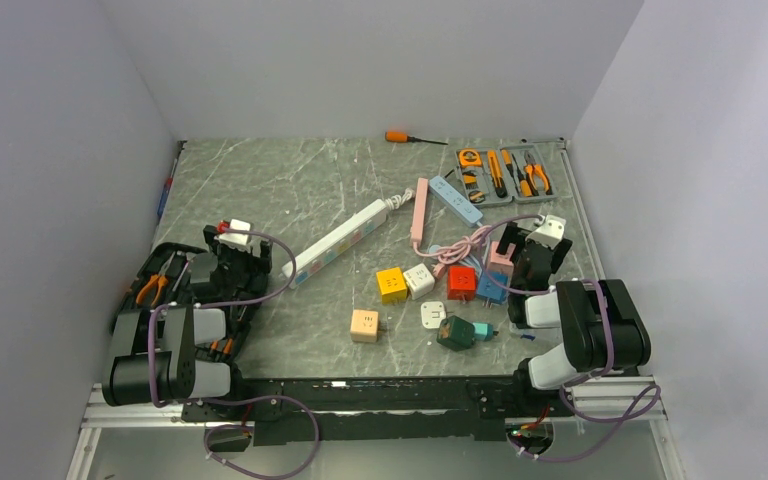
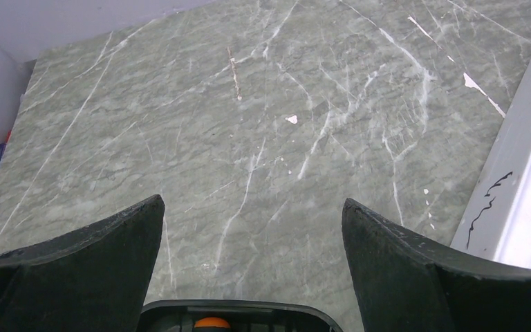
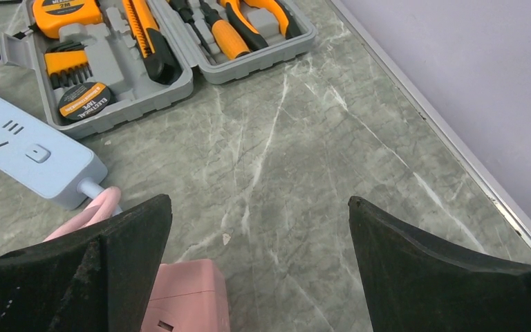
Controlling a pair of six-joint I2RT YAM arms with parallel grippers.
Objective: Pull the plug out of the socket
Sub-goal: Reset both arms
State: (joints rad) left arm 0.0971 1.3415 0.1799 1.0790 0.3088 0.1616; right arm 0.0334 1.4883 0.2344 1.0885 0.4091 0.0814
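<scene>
A dark green socket cube (image 1: 454, 332) lies at the front middle of the table, and a teal plug (image 1: 483, 330) sticks out of its right side. My left gripper (image 1: 232, 238) (image 2: 252, 214) stands open over bare marble at the left, far from the plug. Open as well, my right gripper (image 1: 538, 243) (image 3: 259, 211) hovers behind the plug with nothing between its fingers. A pink socket cube (image 3: 187, 297) (image 1: 501, 260) sits just beside its left finger. Neither wrist view shows the plug.
A white power strip (image 1: 335, 243) (image 2: 518, 194), a pink strip (image 1: 419, 212) and a blue strip (image 1: 457, 200) (image 3: 31, 149) lie mid-table. Yellow (image 1: 391, 284), white (image 1: 419, 281), red (image 1: 462, 282) and peach (image 1: 365, 325) cubes lie in front of them. A grey tool kit (image 1: 503, 173) (image 3: 159, 48) stands back right, a black tool case (image 1: 165, 280) at left.
</scene>
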